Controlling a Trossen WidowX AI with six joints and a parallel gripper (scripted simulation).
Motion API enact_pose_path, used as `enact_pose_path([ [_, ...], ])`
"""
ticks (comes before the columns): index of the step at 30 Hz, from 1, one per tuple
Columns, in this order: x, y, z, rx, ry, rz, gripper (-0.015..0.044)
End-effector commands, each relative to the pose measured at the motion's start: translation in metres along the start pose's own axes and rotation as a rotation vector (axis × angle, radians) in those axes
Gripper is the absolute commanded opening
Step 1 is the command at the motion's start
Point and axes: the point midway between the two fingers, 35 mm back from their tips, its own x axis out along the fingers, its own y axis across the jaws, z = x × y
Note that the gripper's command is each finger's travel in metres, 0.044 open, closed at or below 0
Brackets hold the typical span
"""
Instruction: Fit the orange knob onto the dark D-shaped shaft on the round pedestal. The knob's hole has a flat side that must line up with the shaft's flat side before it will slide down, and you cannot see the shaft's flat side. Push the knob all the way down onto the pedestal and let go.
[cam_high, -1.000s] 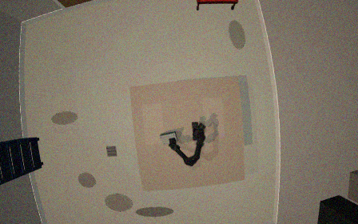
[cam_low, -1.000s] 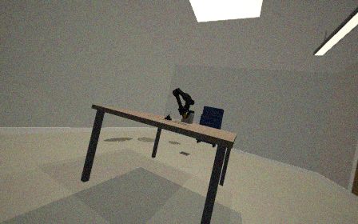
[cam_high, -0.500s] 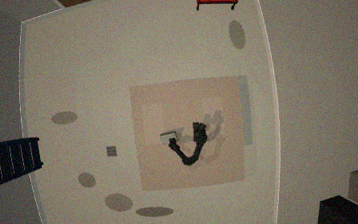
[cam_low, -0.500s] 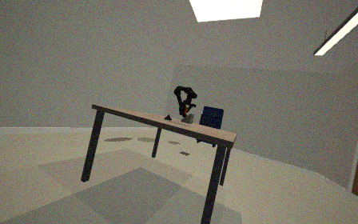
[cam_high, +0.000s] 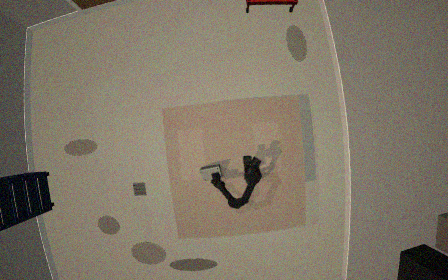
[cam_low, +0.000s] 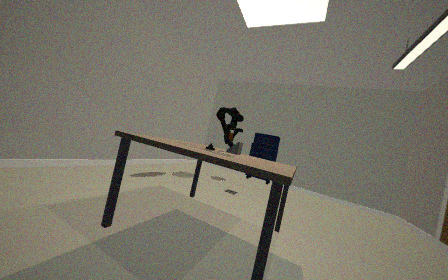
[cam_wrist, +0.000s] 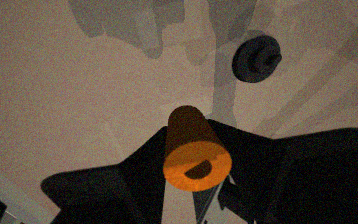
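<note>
The orange knob (cam_wrist: 217, 159) (cam_low: 231, 134) is between the two black fingers of my gripper (cam_wrist: 187, 126) (cam_high: 252, 160), which is shut on it. In the wrist view its near end shows a dark D-shaped hole, with the flat edge toward the upper left. The knob is held up above the table. The dark round pedestal (cam_wrist: 241, 70) (cam_low: 210, 147) stands on the table, beyond the fingertips and to the upper right in the wrist view, apart from the knob. Its shaft (cam_wrist: 273, 58) sticks up from the middle; its flat side cannot be made out. I cannot make out the pedestal in the top view.
The wooden table (cam_high: 195, 217) (cam_low: 165, 143) carries the arm. A grey box-like thing (cam_high: 208, 172) (cam_low: 238, 148) stands beside the arm's base. Shadows of the arm fall across the table top. A dark blue chair (cam_low: 265, 145) stands behind the table.
</note>
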Motion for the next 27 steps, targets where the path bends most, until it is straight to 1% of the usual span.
enact_pose_path([
  [1, 0.002, -0.01, 0.006, -0.009, 0.001, 0.01, 0.0],
  [27, 0.022, -0.079, 0.036, -0.012, -0.003, 0.02, 0.0],
])
